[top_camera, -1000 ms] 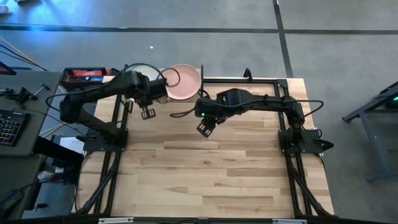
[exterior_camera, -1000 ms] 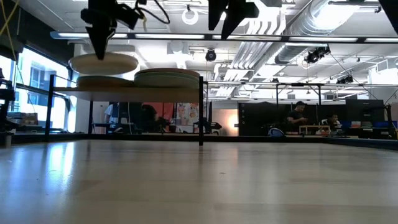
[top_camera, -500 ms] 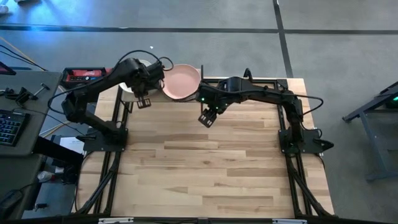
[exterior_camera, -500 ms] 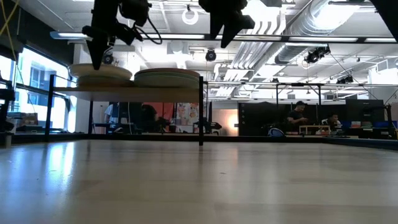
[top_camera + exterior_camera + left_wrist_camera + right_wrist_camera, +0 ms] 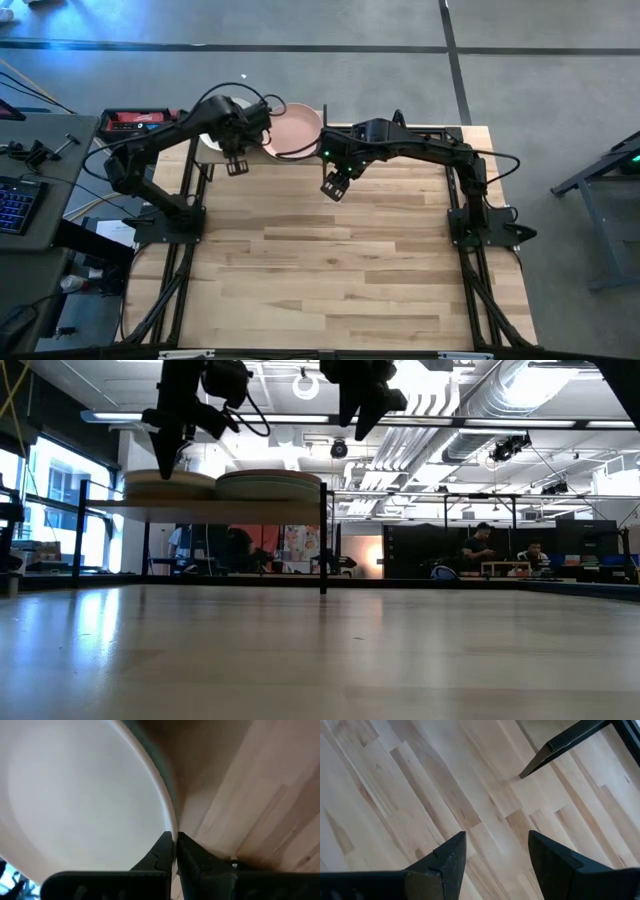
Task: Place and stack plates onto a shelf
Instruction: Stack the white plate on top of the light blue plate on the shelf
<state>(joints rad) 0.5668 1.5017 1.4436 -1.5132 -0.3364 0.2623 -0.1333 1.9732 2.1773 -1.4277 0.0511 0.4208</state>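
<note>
From above, the left gripper is stretched to the far left corner of the pale plank table, over a white plate mostly hidden under the arm; a round salmon-pink plate lies just beside it on the shelf, of which only a strip of board and dark posts show. The right gripper hangs bent over bare table near the pink plate, fingers spread and empty. No writing can be read. From table height, the shelf is a thin wood board on black posts carrying two low stacks of plates side by side, the left gripper pointing down onto the left stack. The left wrist view shows dark fingers pinched tight on the thin rim of the smooth matte white plate. The right wrist view shows parted fingers above grained planks, with a black post beyond.
</note>
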